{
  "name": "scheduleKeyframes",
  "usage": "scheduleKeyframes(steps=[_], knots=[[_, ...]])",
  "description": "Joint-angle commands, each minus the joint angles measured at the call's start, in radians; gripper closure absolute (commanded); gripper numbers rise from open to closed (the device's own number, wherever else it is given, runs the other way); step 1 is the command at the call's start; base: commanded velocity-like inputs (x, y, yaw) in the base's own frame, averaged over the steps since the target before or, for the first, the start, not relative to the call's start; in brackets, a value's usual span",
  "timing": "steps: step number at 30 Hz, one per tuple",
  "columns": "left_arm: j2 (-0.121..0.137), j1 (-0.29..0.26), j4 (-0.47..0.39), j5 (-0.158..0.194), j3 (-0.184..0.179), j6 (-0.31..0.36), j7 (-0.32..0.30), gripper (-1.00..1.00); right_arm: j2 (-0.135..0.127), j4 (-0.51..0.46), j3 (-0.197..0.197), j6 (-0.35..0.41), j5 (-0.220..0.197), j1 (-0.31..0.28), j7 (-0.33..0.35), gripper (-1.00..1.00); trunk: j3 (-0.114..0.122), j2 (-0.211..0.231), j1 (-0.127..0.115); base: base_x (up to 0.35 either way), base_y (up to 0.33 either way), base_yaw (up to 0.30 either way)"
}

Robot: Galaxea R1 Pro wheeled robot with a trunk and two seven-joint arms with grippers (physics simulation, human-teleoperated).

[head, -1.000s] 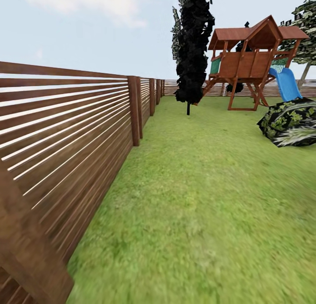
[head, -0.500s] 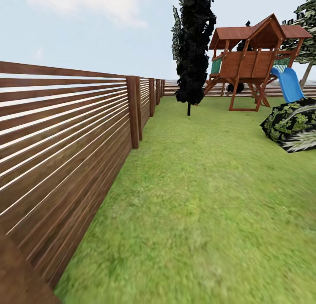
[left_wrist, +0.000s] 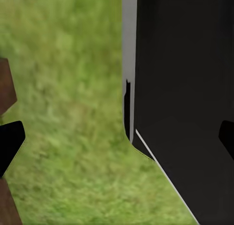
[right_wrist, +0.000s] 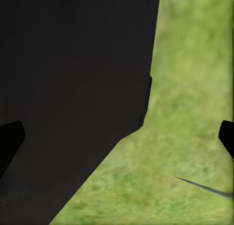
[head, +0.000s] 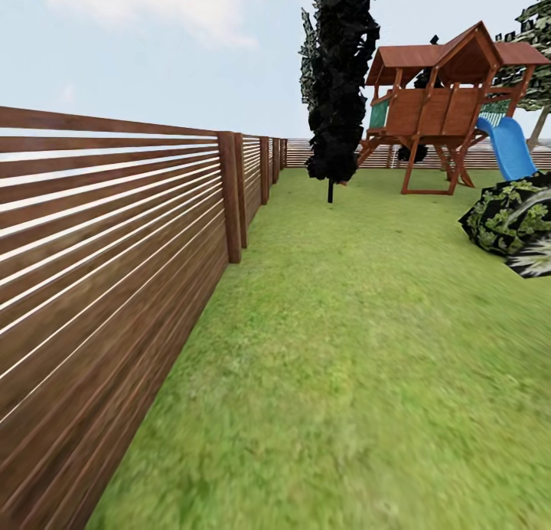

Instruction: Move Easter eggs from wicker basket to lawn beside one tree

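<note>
The lawn [head: 344,346] stretches ahead as mottled green grass. A leafy tree [head: 539,24] with a pale trunk stands far off at the back right, partly behind the playhouse. The Easter eggs and the wicker basket are out of view. In the left wrist view my left gripper [left_wrist: 117,139] is open, its dark fingertips [left_wrist: 9,142] wide apart over grass, next to a black part of the robot. In the right wrist view my right gripper [right_wrist: 117,137] is open too, with nothing between its fingertips [right_wrist: 226,137].
A brown slatted fence [head: 115,247] runs close along the left. A narrow near-black cypress [head: 340,78] stands ahead. A wooden playhouse [head: 444,93] with a blue slide [head: 509,147] is behind it. A dark-green bush [head: 509,220] sits at the right.
The whole view has shifted: the camera has moved forward along the fence. The near fence post has dropped out at the lower left and the bush has slid right.
</note>
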Motion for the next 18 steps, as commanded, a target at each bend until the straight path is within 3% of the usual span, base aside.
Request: scheduleKeyframes(steps=[1, 18], knots=[[0.000, 0.001, -0.002, -0.001, 0.000, 0.000, -0.001, -1.00, 0.000, 0.001, 0.001, -0.002, 0.004, 0.000, 0.000, -1.00, 0.000, 0.000, 0.001, 0.334, 0.000, 0.000], [0.000, 0.001, -0.002, -0.001, 0.000, 0.000, -0.001, -1.00, 0.000, 0.001, 0.001, -0.001, 0.005, 0.000, -0.001, -1.00, 0.000, 0.000, 0.001, 0.334, 0.000, 0.000]])
